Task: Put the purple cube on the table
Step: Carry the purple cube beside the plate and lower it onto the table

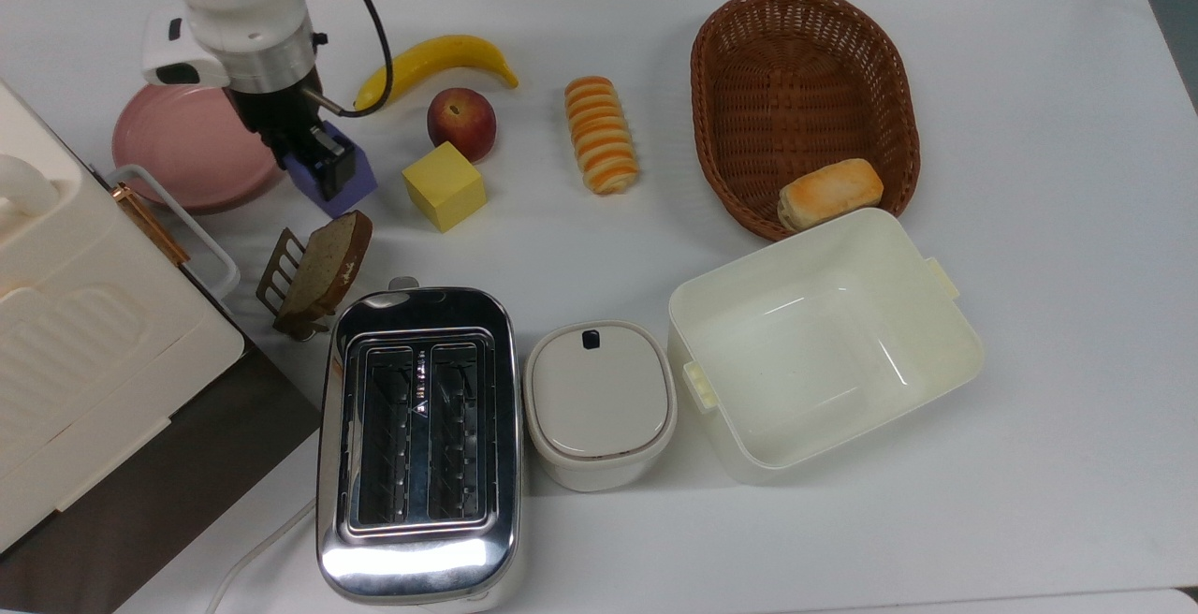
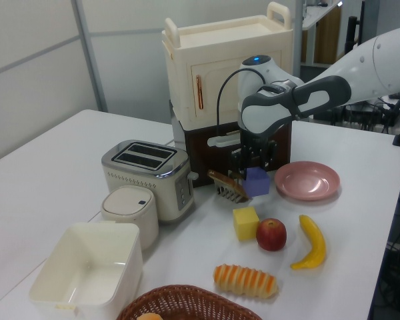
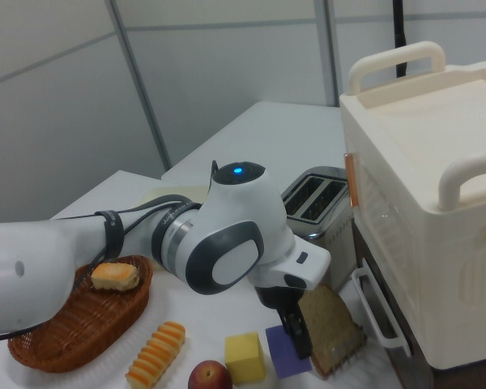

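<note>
Holding the purple cube (image 1: 342,174) tight between its two fingers, the gripper (image 1: 320,162) has its fingers pressed on two sides of the cube so it cannot fall. The fingers are only as far apart as the cube is wide. In the top view the cube is off the pink plate (image 1: 178,141) and over the white table (image 1: 1029,127), in the gap between the plate and the yellow cube (image 1: 444,186). The cube (image 2: 257,181) is still held a little way above the table top, and it is not touching it. The slice of bread in its little rack (image 1: 314,270) is just beside the cube, toward the bottom of the top view, so there is not much room there. I think the arm has picked this bare spot because nothing is lying on it. The peach (image 1: 461,119) and the banana (image 1: 433,65) are close too. The next step is likely to set the cube flat on the table and let go. If the gripper swings wide, it could bump the bread rack or the yellow cube
</note>
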Controlling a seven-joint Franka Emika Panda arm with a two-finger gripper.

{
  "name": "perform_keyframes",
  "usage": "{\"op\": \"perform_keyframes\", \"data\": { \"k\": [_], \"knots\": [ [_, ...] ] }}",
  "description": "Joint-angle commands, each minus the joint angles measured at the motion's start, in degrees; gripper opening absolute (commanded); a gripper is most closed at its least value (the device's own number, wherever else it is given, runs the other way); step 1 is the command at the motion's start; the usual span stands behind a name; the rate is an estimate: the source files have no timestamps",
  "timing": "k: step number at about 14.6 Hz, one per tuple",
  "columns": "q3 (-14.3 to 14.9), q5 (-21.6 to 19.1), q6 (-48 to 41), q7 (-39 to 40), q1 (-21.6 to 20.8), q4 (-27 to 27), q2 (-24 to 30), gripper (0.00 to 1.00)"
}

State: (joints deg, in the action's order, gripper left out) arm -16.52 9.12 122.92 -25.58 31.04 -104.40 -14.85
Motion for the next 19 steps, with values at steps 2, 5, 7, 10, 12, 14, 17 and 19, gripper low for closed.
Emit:
{"op": "perform_keyframes", "data": {
  "k": [2,5,7,10,12,14,17,19],
  "knots": [
    [0.52,0.20,-2.86,-1.32,-0.54,-1.60,2.72,0.55],
    [0.61,0.29,-2.78,-1.32,-0.28,-1.42,2.72,0.68],
    [0.61,0.29,-2.69,-1.41,-0.19,-1.42,2.54,0.75],
    [0.61,1.08,-2.51,-1.32,-0.19,-1.42,2.46,1.00],
    [0.61,1.08,-2.43,-1.32,-0.27,-1.42,2.46,1.00],
    [0.61,1.08,-2.60,-1.32,-0.36,-0.90,2.63,1.00],
    [0.44,0.99,-5.39,-1.50,-1.58,2.43,3.42,1.00],
    [0.61,1.17,-11.10,0.08,-4.22,6.91,4.30,1.00]
  ]
}}
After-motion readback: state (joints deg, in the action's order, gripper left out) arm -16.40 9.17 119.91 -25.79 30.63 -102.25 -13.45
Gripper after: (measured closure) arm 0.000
